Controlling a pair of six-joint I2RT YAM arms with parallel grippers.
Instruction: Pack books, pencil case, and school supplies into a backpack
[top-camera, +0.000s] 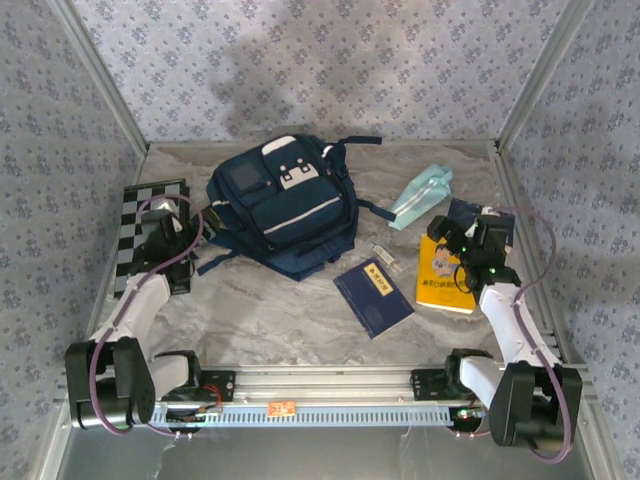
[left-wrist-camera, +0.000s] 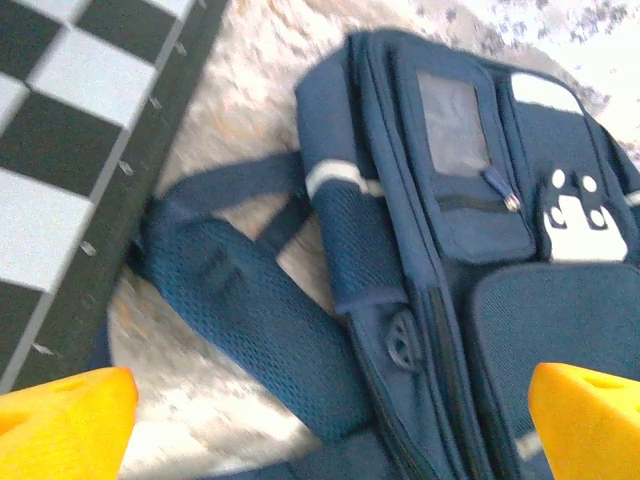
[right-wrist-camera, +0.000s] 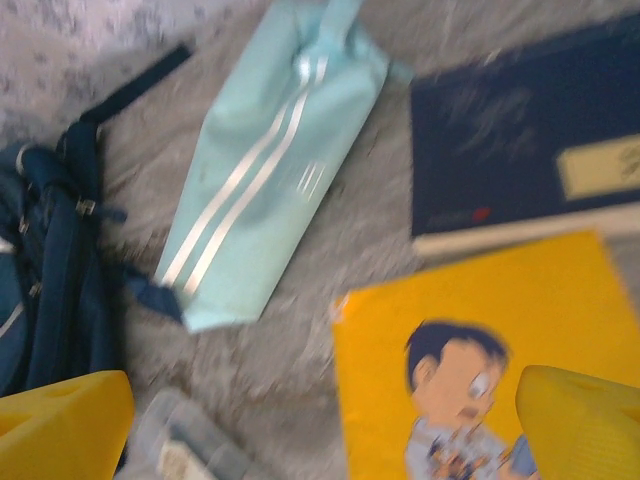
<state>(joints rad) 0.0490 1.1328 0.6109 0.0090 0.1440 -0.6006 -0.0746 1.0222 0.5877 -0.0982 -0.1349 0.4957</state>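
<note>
The blue backpack (left-wrist-camera: 470, 260) is laid beside the checkered board (left-wrist-camera: 70, 130). The left gripper (left-wrist-camera: 325, 425) is held wide open over the padded strap (left-wrist-camera: 250, 330).

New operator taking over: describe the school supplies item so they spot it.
Find the navy backpack. Between its near right corner and the yellow book lies a small clear oblong case. It is pale and far smaller than that or the navy book nearby.

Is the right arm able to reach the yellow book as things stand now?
Probably yes: the open right gripper hangs just over the yellow book, and nothing lies on its cover.
</note>
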